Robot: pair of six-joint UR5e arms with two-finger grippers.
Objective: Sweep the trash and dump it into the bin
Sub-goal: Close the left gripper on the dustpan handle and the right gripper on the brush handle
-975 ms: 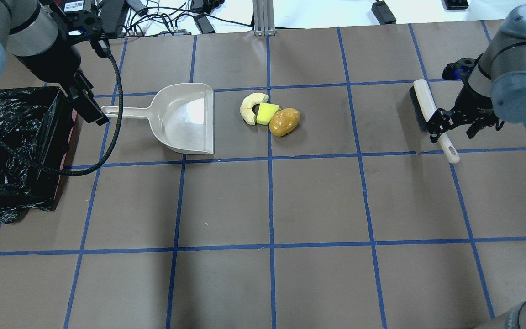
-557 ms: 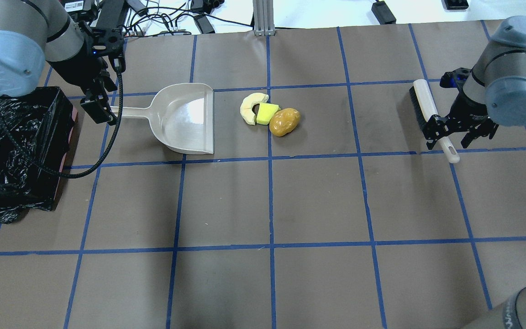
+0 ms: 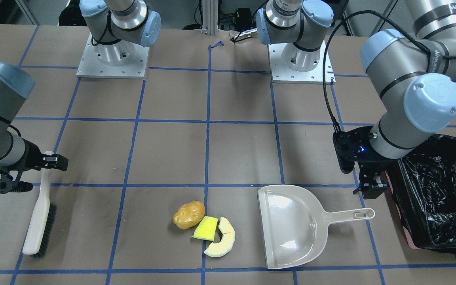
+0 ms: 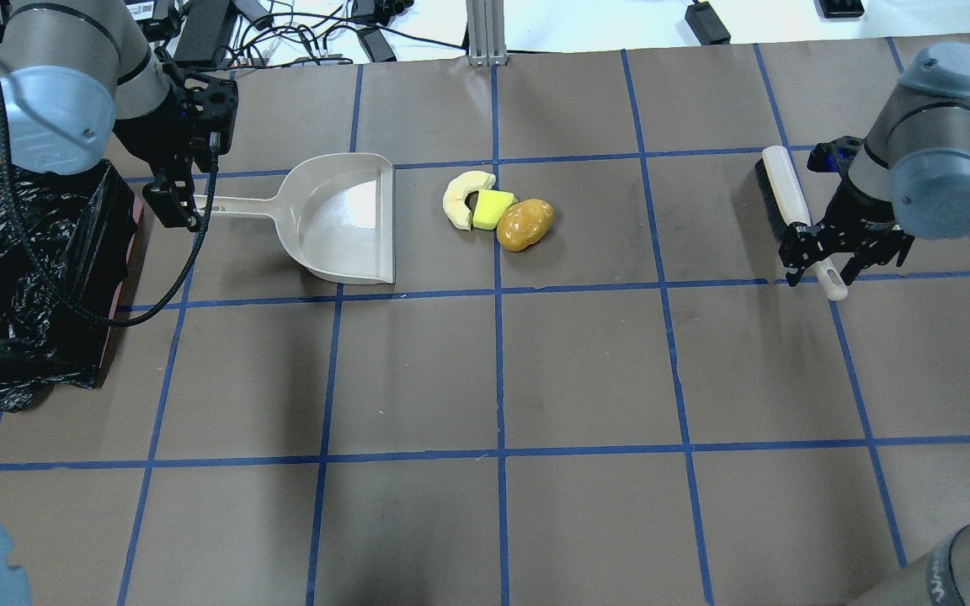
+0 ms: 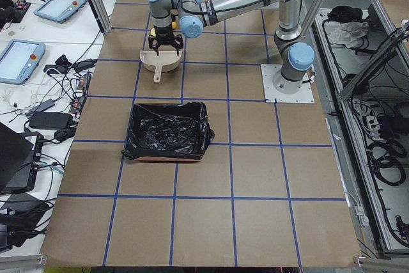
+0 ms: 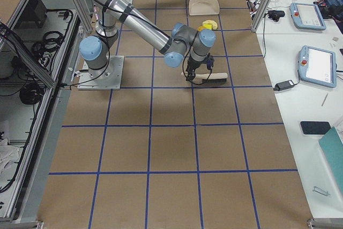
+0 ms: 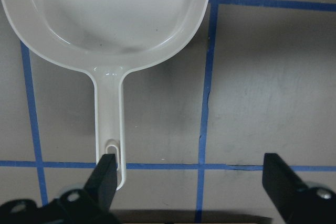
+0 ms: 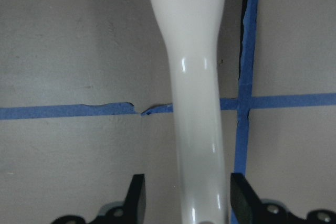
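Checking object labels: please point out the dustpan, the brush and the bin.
dustpan (image 4: 342, 219), overhead exterior view, pan floor.
brush (image 4: 790, 189), overhead exterior view, white back.
bin (image 3: 441, 198), exterior front-facing view, black liner.

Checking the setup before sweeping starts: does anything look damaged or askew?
The left claw is off-centre: the dustpan handle sits by one finger, not midway. The blue tape beside the brush handle is torn.

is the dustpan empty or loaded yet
Empty. The dustpan is bare inside; the trash lies on the table just outside its mouth.
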